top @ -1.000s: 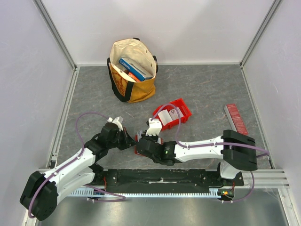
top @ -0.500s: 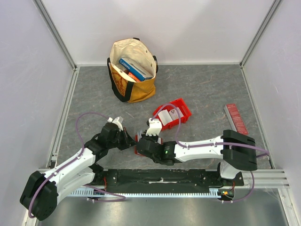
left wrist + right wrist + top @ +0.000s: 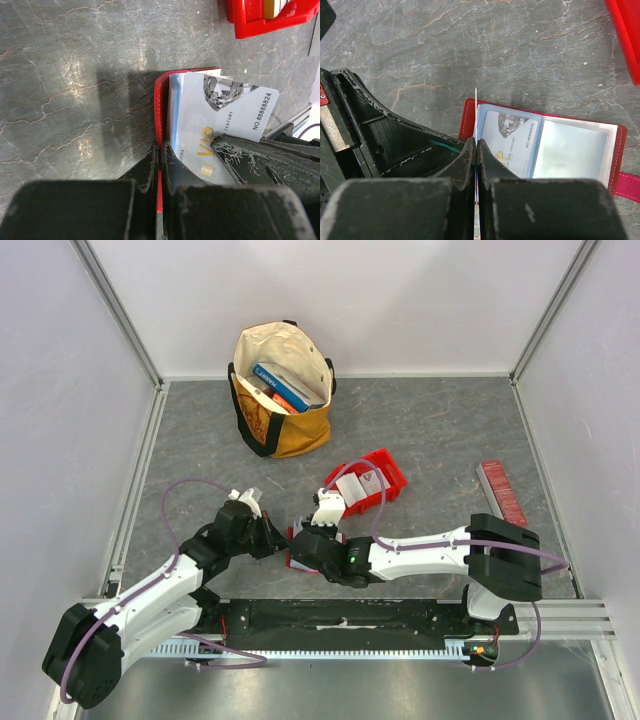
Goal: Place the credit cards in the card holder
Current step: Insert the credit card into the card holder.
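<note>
close to the arm bases, on the table point(image 3: 450, 430), the card holder point(image 3: 618, 150) lies open and flat. the left fingers point(image 3: 145, 167) are pressed together on its left cover edge. the right fingers point(image 3: 462, 162) pinch one credit card point(image 3: 220, 125), which stands on its edge over the holder's left half; i cannot tell if it touches. a second card point(image 3: 512, 140) sits in the left pocket. beyond the card holder stands a red bin point(image 3: 395, 468). well to the holder's right lies a ridged red strip point(image 3: 502, 492). farthest behind is a tote bag point(image 3: 300, 430) with books point(image 3: 280, 378).
</note>
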Robot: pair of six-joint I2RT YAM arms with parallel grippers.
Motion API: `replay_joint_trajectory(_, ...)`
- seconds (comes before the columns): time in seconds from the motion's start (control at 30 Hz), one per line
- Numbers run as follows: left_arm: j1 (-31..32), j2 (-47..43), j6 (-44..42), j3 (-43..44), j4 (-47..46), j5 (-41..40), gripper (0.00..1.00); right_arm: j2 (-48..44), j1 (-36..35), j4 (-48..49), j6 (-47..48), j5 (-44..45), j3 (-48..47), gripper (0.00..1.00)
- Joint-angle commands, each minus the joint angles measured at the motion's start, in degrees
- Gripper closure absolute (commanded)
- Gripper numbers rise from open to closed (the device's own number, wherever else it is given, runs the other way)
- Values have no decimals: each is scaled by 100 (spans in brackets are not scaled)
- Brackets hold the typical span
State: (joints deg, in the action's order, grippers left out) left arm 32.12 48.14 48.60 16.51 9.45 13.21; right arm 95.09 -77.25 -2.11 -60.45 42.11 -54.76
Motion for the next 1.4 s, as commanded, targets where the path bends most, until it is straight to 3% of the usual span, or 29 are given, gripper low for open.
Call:
replay_joint_trajectory(0.0,5,-50,167,-34,-128,103,98,-201,17,158,-125,236,-87,100)
replay_joint_trajectory(0.83,5,-85,194,-8,-128,120,98,54,9,149,-160,61,-149,100)
replay_joint_trajectory(1.37,5,-173,308,27,-145,182,98,730,-378,-1712,-107,869,-1413,100)
